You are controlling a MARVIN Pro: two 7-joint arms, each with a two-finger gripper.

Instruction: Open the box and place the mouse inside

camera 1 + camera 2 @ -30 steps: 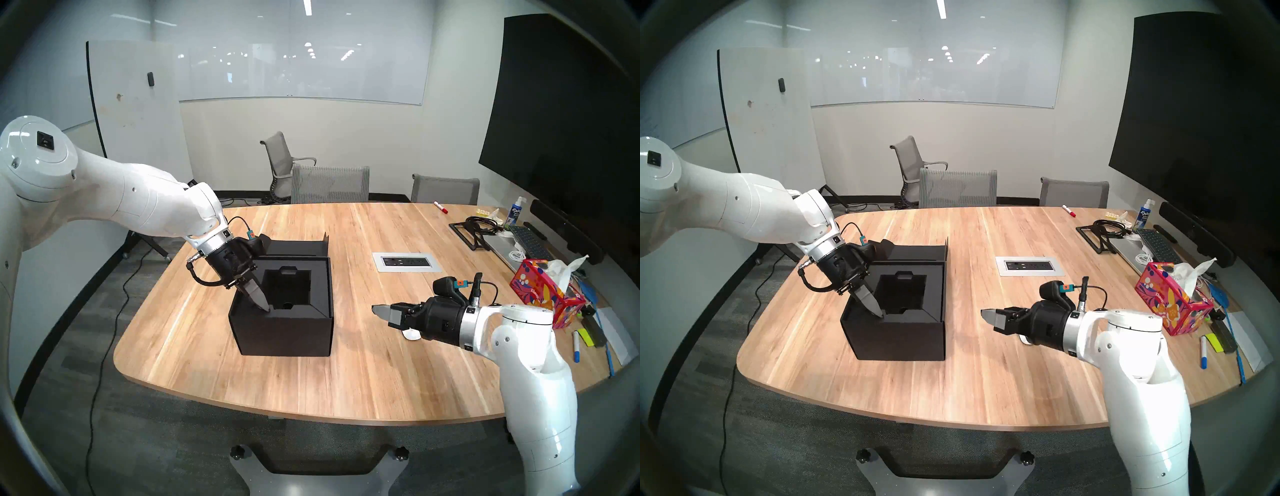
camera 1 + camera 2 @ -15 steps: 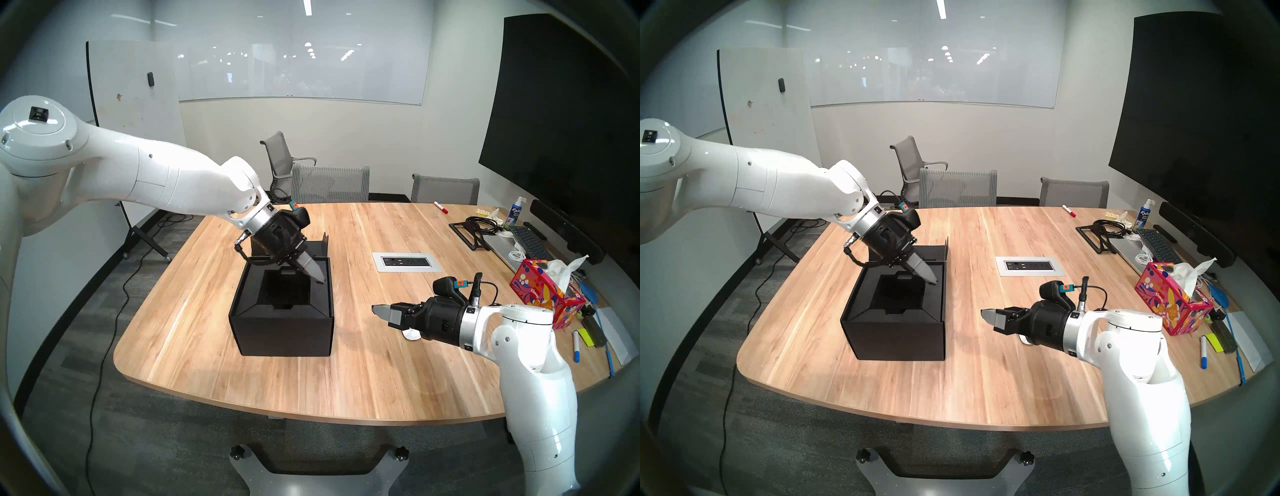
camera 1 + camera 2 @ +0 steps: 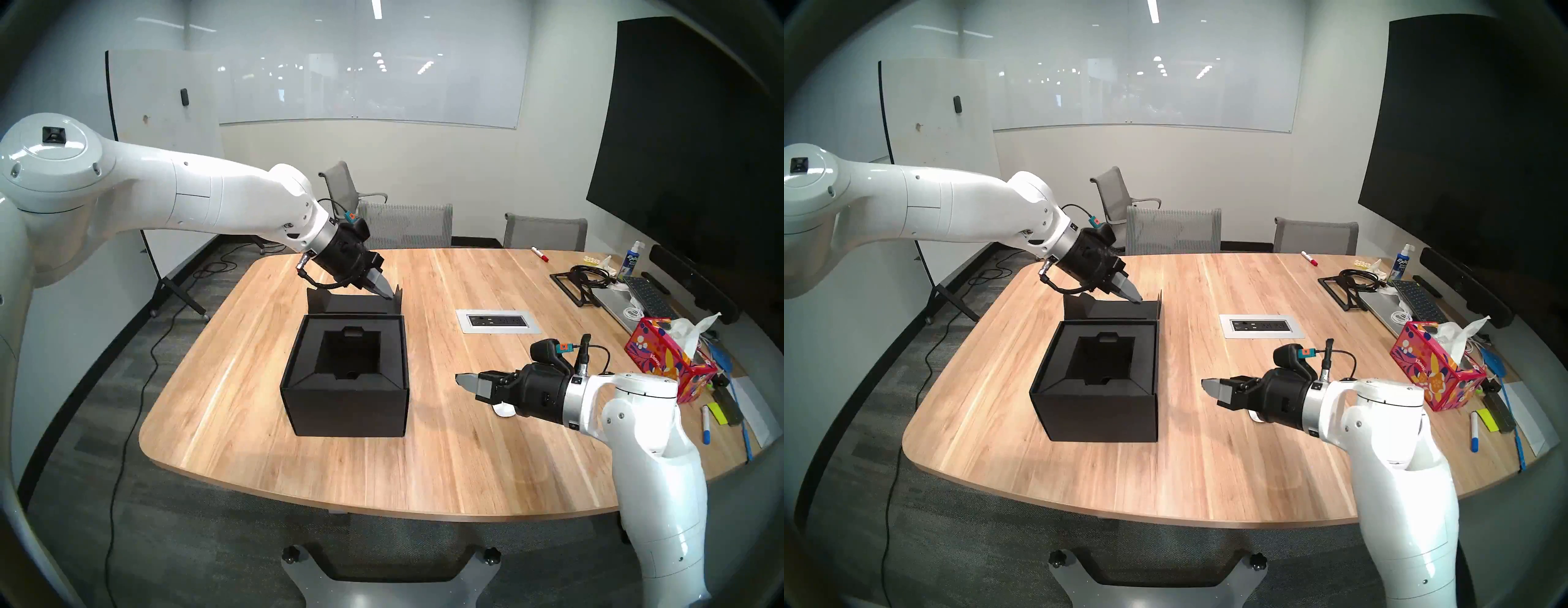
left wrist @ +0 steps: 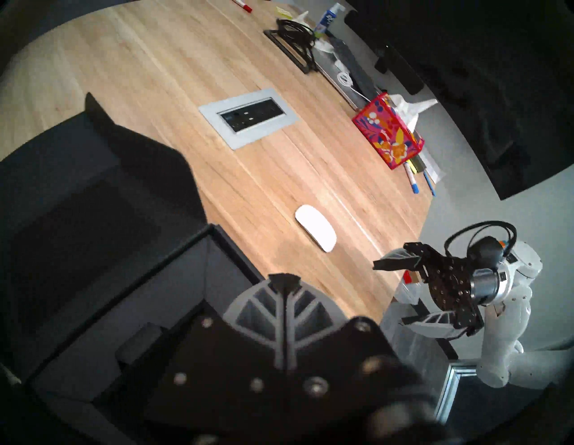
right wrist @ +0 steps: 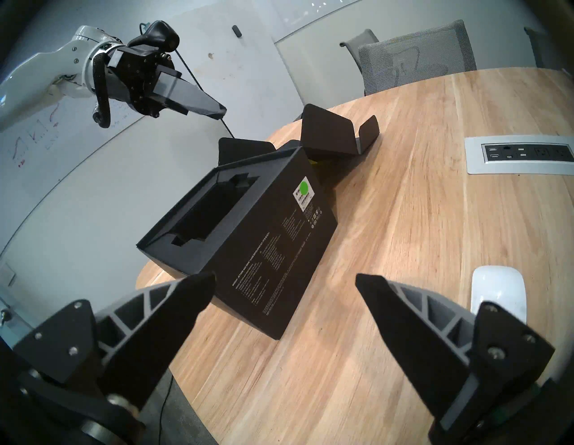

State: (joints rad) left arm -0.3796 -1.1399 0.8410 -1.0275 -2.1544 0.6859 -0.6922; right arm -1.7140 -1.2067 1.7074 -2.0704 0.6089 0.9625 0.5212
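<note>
The left gripper point(image 3: 388, 294) has its two fingers pressed together into one point, holding nothing. It slants down toward the right over the far side of the box point(image 3: 345, 407), its tip close to the upright far-right corner of the opened lid point(image 3: 352, 303); whether it touches the lid cannot be told. In the left wrist view the fingers fill the lower middle, blurred, and the box beside them is a dark mass with little detail.

The right gripper point(image 5: 284, 293) has its jaws spread wide and empty, hanging above the near-right part of the table point(image 3: 424, 467) and pointing left toward the box.

The box stands on the left half of the table with its lid thrown back toward the far side. The black insert point(image 3: 350, 354) with its square recess lies bare on top; the bottom of the recess is too dark to read. The right wrist view shows a white label with a green dot point(image 5: 304, 192) on the box's right side, its print too small to read.

The mouse point(image 4: 316, 227) lies flat on the table, well apart from the box to its right. In the head views only a white sliver point(image 3: 504, 411) shows under the right gripper; in the right wrist view one finger covers its near end.
</note>
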